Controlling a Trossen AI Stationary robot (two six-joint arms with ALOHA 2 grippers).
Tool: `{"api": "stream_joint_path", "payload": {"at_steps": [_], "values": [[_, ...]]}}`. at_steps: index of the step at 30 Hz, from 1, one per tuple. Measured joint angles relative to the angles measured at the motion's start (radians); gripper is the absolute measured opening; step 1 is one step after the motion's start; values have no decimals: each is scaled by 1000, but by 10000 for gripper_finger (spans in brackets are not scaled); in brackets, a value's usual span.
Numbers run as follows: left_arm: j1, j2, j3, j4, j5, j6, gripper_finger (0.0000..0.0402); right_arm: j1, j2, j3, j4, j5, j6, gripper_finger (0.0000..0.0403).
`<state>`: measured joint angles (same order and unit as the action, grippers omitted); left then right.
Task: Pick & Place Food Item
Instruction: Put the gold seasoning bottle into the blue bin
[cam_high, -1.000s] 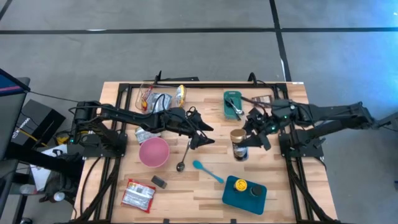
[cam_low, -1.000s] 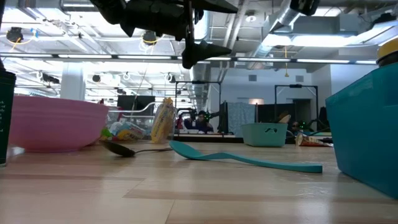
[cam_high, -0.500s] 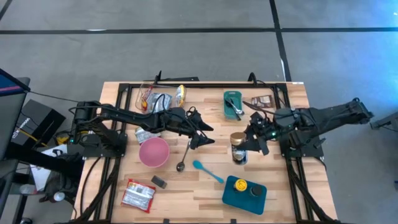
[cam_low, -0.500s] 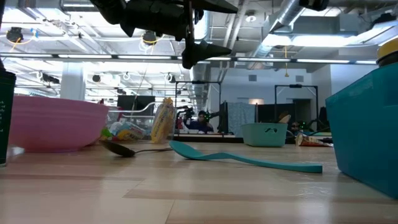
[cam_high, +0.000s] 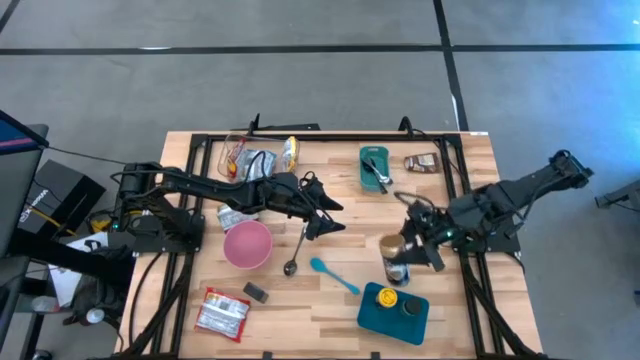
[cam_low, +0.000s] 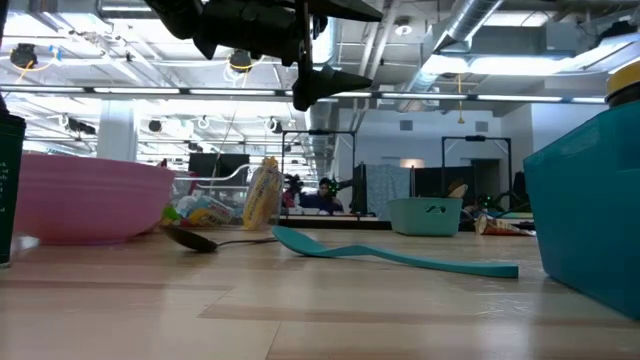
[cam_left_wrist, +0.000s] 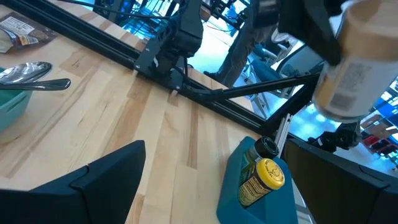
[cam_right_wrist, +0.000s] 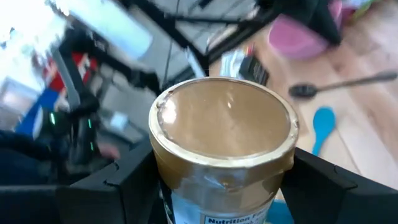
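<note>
You are carrying the jar (cam_high: 396, 259) in the right gripper (cam_high: 412, 252), jaws wide around it, just beside the tray (cam_high: 376, 312); keep it upright while lowering.

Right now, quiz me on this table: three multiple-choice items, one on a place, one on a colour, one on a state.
1. Where does the yellow-capped bottle lie?
A. In the pink bowl
B. On the dark teal tray
C. In the wire basket

2. What colour is the bowl beside the metal spoon?
A. Pink
B. Green
C. White

3. What is the right pincer doing?
A. Hanging empty
B. Pressing the teal spatula
C. Gripping the gold-lidded jar

Key: 1 B, the high view shows the bottle on the tray at the table's near edge. 2 A, the bowl is plainly pink from above. 3 C, the right wrist view shows dark fingers on both sides of the jar.
</note>
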<state>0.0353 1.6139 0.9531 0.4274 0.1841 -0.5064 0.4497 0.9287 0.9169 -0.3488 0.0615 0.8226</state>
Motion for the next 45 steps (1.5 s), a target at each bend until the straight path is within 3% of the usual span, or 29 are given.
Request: {"api": "stream_joint_path", "payload": {"at_steps": [10,25,33,45], "values": [[0,0,0,0,0,0,379,283,0,0,-72,52,-69,272],[0,0,0,0,0,0,379,693,29,0,-88,554,-31,272],[0,0,0,0,0,0,379,764,107,0,-84,677,40,272],[0,0,0,0,0,0,379,767,295,0,-8,692,95,272]]}}
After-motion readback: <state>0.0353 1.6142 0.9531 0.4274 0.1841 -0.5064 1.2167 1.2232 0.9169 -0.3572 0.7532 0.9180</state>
